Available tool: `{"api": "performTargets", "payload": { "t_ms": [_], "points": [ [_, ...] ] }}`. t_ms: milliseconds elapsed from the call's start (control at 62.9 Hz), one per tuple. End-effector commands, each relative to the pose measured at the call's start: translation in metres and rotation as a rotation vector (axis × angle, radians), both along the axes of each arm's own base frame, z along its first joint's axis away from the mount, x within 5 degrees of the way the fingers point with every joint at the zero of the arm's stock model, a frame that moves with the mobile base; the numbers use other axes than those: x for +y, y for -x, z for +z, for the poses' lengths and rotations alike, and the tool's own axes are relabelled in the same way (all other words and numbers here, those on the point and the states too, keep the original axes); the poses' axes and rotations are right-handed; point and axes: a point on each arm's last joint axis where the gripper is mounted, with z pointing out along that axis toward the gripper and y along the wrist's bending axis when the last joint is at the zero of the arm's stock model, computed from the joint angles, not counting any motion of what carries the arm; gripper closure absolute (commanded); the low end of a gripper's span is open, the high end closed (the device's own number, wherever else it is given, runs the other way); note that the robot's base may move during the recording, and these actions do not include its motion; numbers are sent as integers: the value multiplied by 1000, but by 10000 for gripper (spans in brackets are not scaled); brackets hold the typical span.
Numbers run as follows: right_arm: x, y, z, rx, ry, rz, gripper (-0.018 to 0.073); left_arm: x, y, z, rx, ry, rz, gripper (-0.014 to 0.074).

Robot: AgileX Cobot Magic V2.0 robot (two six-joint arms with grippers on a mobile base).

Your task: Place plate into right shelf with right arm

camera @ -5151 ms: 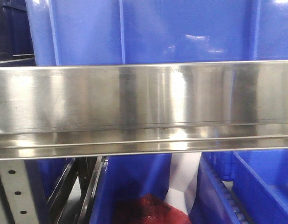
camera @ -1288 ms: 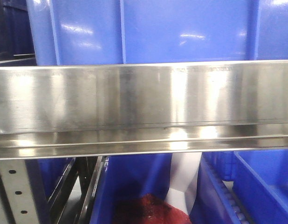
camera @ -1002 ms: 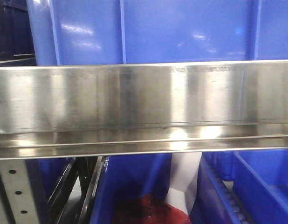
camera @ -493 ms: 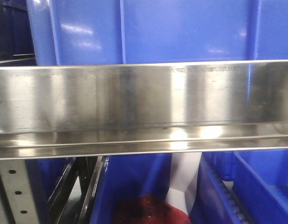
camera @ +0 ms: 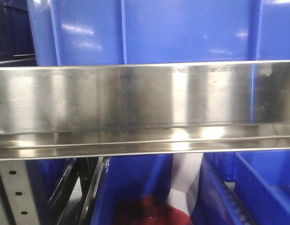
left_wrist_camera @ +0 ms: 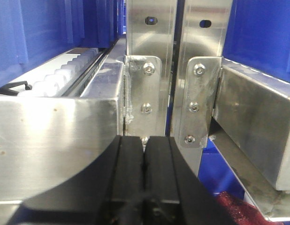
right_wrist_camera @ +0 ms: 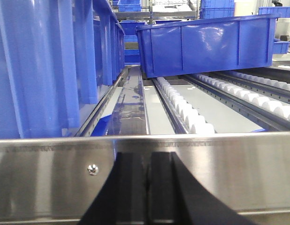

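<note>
the front view is filled by the shelf's steel rail [camera: 145, 110], with a blue bin [camera: 154, 30] resting above it and, below it, another bin [camera: 131, 187] holding something red [camera: 152, 213] beside a white sheet [camera: 185, 180]. the right gripper [right_wrist_camera: 148, 187] sits just in front of a rail [right_wrist_camera: 220, 168] with its jaws pressed together and nothing between them, and beyond that rail a blue bin [right_wrist_camera: 208, 44] stands on white rollers [right_wrist_camera: 187, 112]; the left gripper [left_wrist_camera: 144, 178] is likewise closed on nothing, close to a bolted steel upright [left_wrist_camera: 149, 70]. the plate appears in none of the views.
</note>
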Motion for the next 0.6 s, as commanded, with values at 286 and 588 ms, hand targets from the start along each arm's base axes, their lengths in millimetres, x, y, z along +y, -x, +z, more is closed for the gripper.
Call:
{"api": "performTargets", "payload": {
  "t_ms": [286, 588],
  "points": [
    [0, 2, 10, -107, 4, 2, 503, 0, 0, 6, -85, 15, -6, 643],
    [0, 2, 9, -91, 4, 2, 503, 0, 0, 6, -85, 15, -6, 643]
  ]
}}
